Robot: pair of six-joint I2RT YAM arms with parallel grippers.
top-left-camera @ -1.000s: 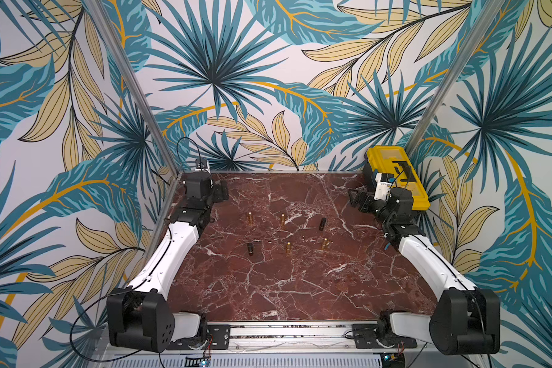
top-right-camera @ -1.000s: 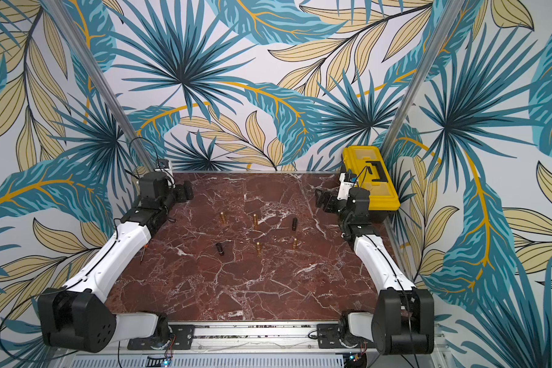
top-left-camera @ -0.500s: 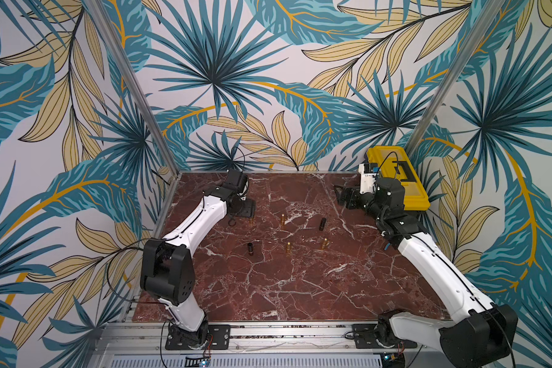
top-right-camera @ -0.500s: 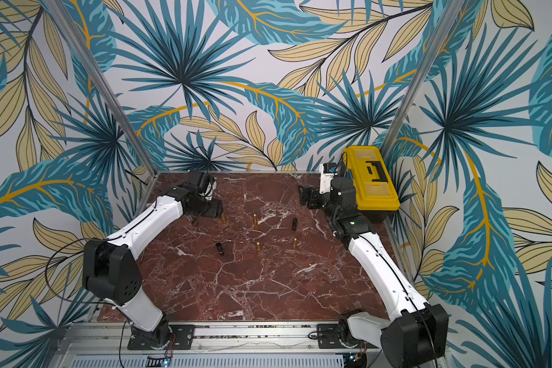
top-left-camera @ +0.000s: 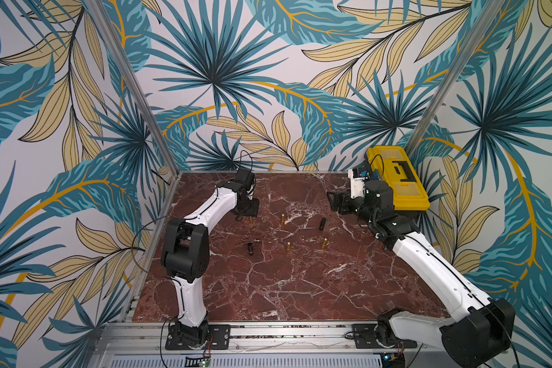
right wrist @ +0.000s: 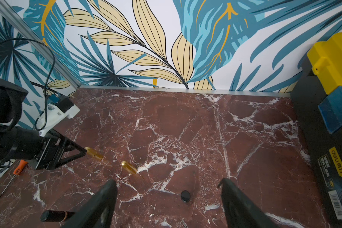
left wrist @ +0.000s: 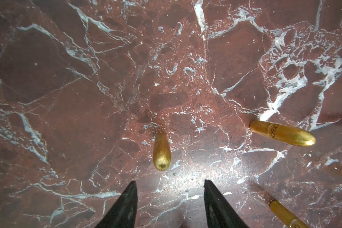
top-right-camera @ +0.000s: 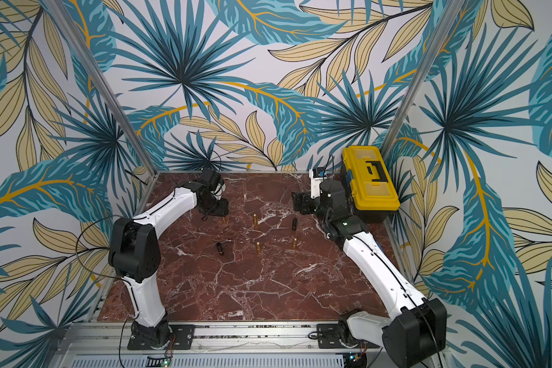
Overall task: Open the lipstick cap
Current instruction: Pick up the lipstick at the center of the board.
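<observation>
Several gold bullet-shaped lipsticks stand upright on the red marble table (top-left-camera: 300, 286). The back-left gold lipstick (top-left-camera: 251, 220) (left wrist: 162, 152) stands just beyond my left gripper (top-left-camera: 248, 212) (left wrist: 169, 183). That gripper points down and is open, with only bare table between its fingers. A black lipstick (top-left-camera: 322, 224) (right wrist: 185, 195) stands upright ahead of my right gripper (top-left-camera: 333, 201) (right wrist: 167, 180), which hovers open and empty. Another black lipstick (top-left-camera: 250, 249) (right wrist: 53, 215) stands upright in front of the left gripper.
A yellow toolbox (top-left-camera: 395, 178) stands at the back right, close behind the right wrist. An orange-handled screwdriver (right wrist: 18, 169) lies near the left arm. Other gold lipsticks (top-left-camera: 282, 218) (top-left-camera: 288, 248) (top-left-camera: 324, 243) stand mid-table. Patterned walls close in the back and sides.
Both arms have unfolded from the back corners. The left gripper has come down over the back-left gold lipstick with its jaws narrowing. The right gripper has swung toward the table's middle.
</observation>
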